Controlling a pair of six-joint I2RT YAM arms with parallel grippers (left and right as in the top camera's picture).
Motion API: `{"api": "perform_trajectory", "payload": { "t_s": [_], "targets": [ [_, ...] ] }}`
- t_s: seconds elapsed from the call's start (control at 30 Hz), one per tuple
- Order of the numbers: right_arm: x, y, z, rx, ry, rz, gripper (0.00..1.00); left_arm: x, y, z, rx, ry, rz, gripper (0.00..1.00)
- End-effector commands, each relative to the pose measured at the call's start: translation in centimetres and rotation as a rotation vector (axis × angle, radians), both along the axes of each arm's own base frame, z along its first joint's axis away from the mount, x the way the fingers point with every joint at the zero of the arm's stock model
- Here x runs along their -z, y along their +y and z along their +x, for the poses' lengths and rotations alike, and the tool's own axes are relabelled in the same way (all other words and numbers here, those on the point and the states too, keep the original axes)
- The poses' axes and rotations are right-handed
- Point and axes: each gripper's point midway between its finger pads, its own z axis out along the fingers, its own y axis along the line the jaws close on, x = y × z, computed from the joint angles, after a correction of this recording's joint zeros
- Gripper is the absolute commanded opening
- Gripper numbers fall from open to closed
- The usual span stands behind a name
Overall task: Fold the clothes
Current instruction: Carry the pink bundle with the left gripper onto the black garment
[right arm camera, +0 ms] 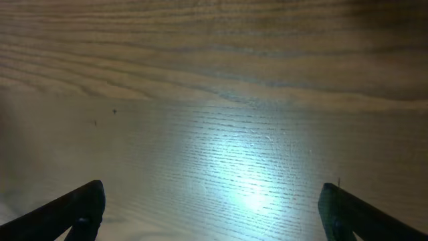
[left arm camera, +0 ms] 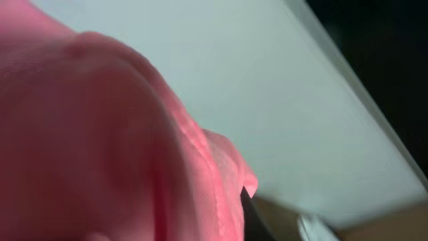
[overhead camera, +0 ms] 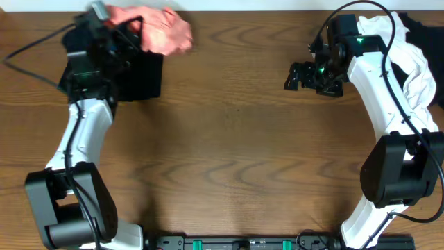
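One garment is looking finished: a flat black rectangle [overhead camera: 142,78] is lying at the far left of the table [overhead camera: 229,139]. Above it the left gripper [overhead camera: 119,28] is clamping shut, apparently on the pink shirt [overhead camera: 163,31], which is bunching into soft, rumpled folds, not yet folded. At far right, white clothes [overhead camera: 416,69] and black clothes [overhead camera: 423,28] are waiting, crumpled. The right gripper [overhead camera: 297,75] is hovering spread wide and empty over glossy wood grain.

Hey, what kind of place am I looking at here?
Probably a robotics test bench for laundry folding: a left arm and a right arm fixed at a wooden table, plus a pink garment and white clothes.
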Motion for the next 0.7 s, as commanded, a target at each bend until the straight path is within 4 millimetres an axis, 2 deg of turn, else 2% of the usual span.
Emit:
{"api": "perform_trajectory", "payload": {
  "t_s": [0.0, 0.07, 0.17, 0.3, 0.47, 0.67],
  "targets": [
    [-1.2, -0.2, 0.2, -0.007, -0.029, 0.003, 0.99, -4.4, 4.7, 0.5, -0.206, -0.099, -0.006, 0.06],
    [-1.1, -0.3, 0.1, -0.007, -0.023, 0.002, 0.99, -5.0, 6.3, 0.5, -0.257, -0.124, 0.017, 0.06],
    [-1.1, -0.3, 0.1, -0.007, -0.024, 0.002, 0.99, -5.6, 7.5, 0.5, -0.277, -0.167, 0.049, 0.06],
    [-1.2, -0.1, 0.2, -0.010, -0.030, 0.003, 0.99, -4.9, 8.6, 1.3, -0.293, -0.186, 0.053, 0.06],
    [-1.2, 0.4, 0.2, -0.022, -0.034, 0.002, 0.99, -2.4, 9.7, 2.4, -0.256, -0.180, 0.083, 0.06],
    [-1.3, 0.6, 0.6, -0.025, -0.050, 0.003, 0.99, 3.1, 11.9, 2.7, -0.195, -0.083, 0.161, 0.06]
  ]
}}
